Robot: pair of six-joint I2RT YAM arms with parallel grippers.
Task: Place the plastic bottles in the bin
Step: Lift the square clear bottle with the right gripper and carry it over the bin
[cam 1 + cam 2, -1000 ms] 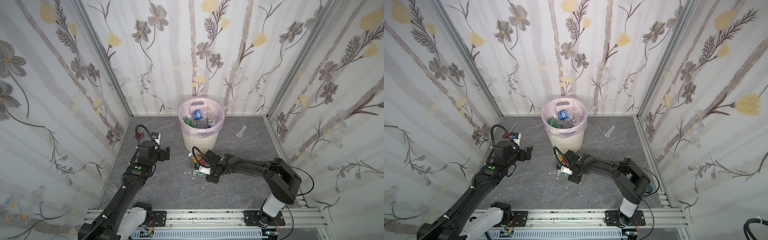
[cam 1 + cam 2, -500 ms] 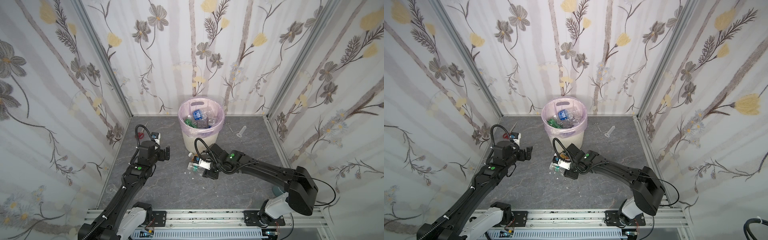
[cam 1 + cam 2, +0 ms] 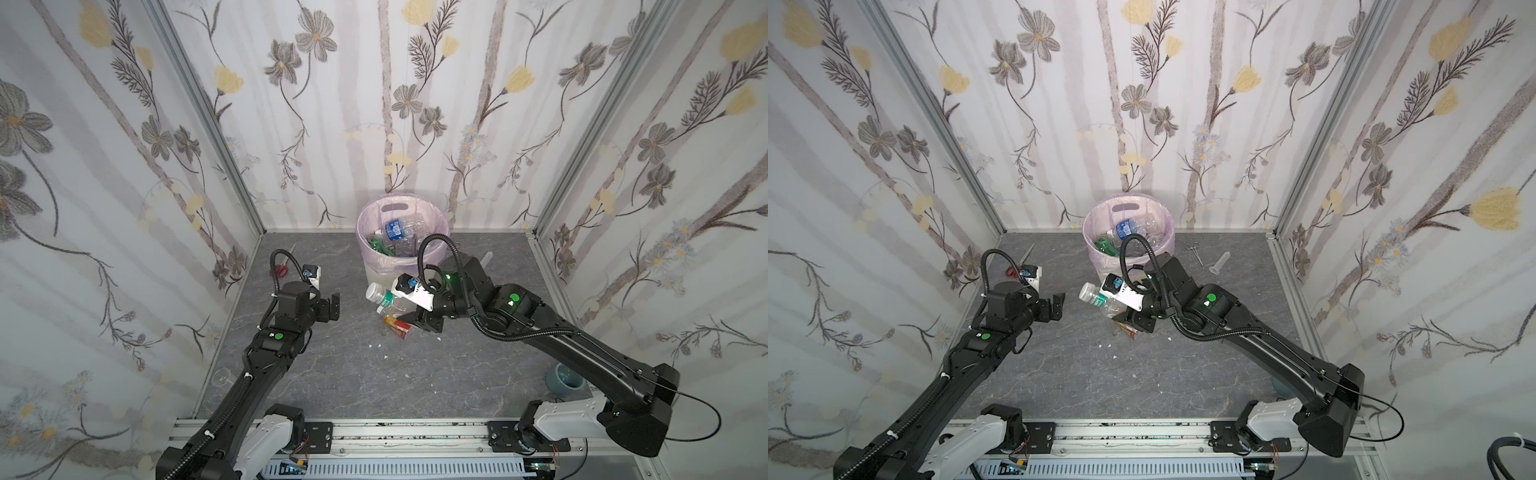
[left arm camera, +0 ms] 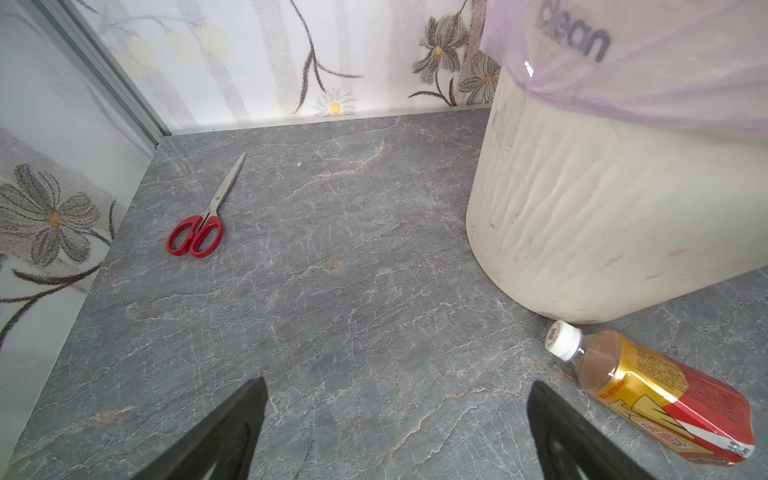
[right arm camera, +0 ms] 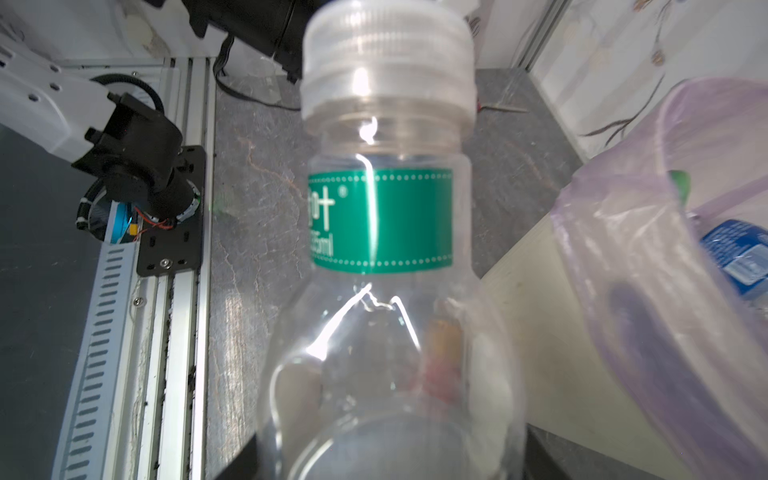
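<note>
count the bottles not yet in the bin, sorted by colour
green-label bottle: 1, held in the right gripper
orange bottle: 1, lying on the table beside the bin
total: 2

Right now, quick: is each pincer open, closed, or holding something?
The left pincer is open, holding nothing.
The right pincer is shut on the clear green-labelled bottle.
</note>
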